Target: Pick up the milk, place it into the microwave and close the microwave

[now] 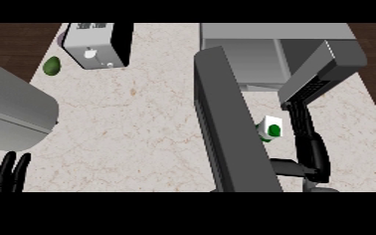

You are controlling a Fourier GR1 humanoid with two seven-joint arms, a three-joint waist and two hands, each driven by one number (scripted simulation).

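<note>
The milk, a small white carton with a green dot, stands on the counter between the microwave's open door and my right hand. That black hand reaches up from the grey forearm, just right of the carton. Its fingers are long and mostly straight, and only the thumb bends in below the carton; they are not round it. The grey microwave sits at the back right, its door swung out towards me. At the lower left edge my left hand rests open, fingers up.
A silver and black toaster stands at the back left, with a green fruit beside it near the counter's left edge. A large grey rounded body fills the left edge. Pale marble counter lies bare in the middle.
</note>
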